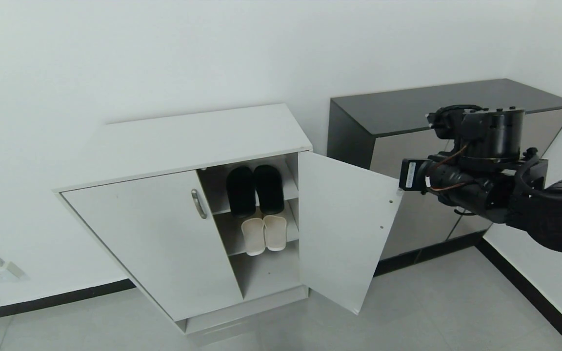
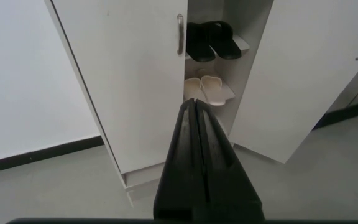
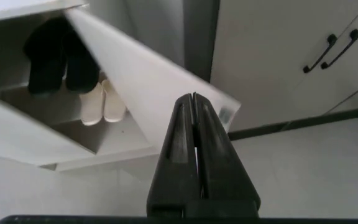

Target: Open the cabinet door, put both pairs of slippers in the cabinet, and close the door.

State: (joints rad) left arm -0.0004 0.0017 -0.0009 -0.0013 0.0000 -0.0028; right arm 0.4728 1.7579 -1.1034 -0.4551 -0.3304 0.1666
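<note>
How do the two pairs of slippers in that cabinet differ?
The black slippers sit on the upper shelf, the white slippers on the shelf below. The black slippers look larger than the white slippers. Both pairs lie side by side inside the white cabinet, its door open.

Rt door (image 1: 347, 229) open, btm shelf (image 1: 267, 273) free, black slippers (image 1: 255, 190) & white slippers (image 1: 264, 234) fill two above

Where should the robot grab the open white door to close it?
Best on the free upright edge of the open white cabinet door, high up near its small screw holes, coming from the robot's right, where the shut right gripper sits. The door is hinged on the cabinet side, so that far edge likely swings easiest.
</note>
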